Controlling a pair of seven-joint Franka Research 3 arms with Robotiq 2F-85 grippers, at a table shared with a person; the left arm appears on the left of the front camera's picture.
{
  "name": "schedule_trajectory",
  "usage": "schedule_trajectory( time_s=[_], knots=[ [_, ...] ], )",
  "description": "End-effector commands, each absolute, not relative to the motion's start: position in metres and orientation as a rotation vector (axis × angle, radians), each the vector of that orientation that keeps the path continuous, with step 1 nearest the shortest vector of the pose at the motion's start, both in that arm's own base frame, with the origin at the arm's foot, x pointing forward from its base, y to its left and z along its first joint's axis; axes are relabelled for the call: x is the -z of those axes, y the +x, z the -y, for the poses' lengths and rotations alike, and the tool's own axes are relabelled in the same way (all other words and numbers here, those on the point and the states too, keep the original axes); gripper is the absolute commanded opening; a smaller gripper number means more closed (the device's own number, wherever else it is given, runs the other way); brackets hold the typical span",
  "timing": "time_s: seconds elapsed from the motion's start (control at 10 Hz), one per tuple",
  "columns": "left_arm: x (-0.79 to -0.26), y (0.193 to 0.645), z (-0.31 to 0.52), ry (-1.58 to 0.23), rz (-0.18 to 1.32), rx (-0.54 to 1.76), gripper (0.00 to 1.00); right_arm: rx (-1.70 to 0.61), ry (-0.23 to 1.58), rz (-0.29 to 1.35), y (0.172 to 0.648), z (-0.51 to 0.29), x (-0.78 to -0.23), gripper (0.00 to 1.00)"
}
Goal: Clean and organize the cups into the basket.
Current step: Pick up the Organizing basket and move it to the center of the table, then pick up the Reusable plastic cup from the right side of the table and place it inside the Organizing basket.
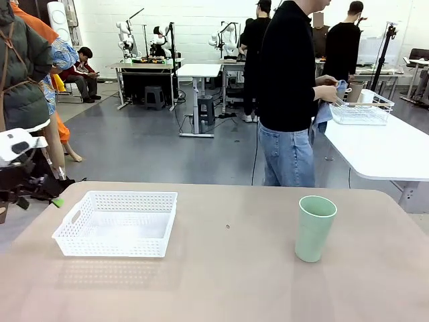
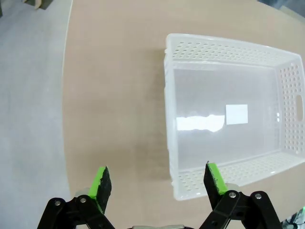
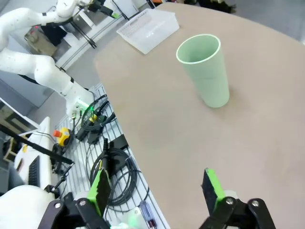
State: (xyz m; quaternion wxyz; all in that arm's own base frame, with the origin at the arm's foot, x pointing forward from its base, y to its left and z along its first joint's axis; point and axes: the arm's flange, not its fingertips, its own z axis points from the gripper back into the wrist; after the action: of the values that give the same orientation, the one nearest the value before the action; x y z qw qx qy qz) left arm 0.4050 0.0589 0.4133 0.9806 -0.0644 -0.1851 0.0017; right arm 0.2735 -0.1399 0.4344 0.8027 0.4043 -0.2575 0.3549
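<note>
The mint green cup (image 1: 315, 229) stands upright on the table (image 1: 228, 282), in the lower right of the front view. It is well apart from the basket (image 1: 110, 247), which sits in the lower left. I think they are set apart like this so that each side of the robot has one thing within reach: the cup on its right, the basket on its left. The cup's mouth is up, and in the right wrist view its inside looks empty. The basket is empty also; in the left wrist view there is just a small white label (image 2: 237, 114) on its floor.

The left gripper (image 2: 157, 177) hangs above the basket's corner and the bare table beside it, at the bottom of its view. Its jaws are wide open, with nothing between them. The right gripper (image 3: 156, 183) has also open jaws, holding nothing, and looks down at the cup in the upper middle of its frame.

In the upper right of the front view the person's hands (image 1: 330, 87) hold a bluish cloth (image 1: 322, 115) beside a white wire basket (image 1: 362, 111) on another table. Probably something is wiped there, but what it is I cannot tell
</note>
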Motion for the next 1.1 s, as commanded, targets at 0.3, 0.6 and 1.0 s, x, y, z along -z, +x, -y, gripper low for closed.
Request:
schedule_trajectory(
  time_s=[0.3, 0.6, 1.0],
  knots=[
    [-0.395, 0.371, -0.046, -0.183, 0.284, -0.022, 1.00, -0.763, 0.866, 0.547, 0.274, 0.139, -0.434, 1.00],
    [-0.402, 0.411, -0.037, -0.080, 0.327, -0.008, 1.00, -0.763, 0.866, 0.547, 0.274, 0.139, -0.434, 1.00],
    [-0.399, 0.407, -0.037, -0.079, 0.290, -0.018, 1.00, -1.071, 0.762, 0.712, 0.289, 0.123, -0.435, 1.00]
  ],
)
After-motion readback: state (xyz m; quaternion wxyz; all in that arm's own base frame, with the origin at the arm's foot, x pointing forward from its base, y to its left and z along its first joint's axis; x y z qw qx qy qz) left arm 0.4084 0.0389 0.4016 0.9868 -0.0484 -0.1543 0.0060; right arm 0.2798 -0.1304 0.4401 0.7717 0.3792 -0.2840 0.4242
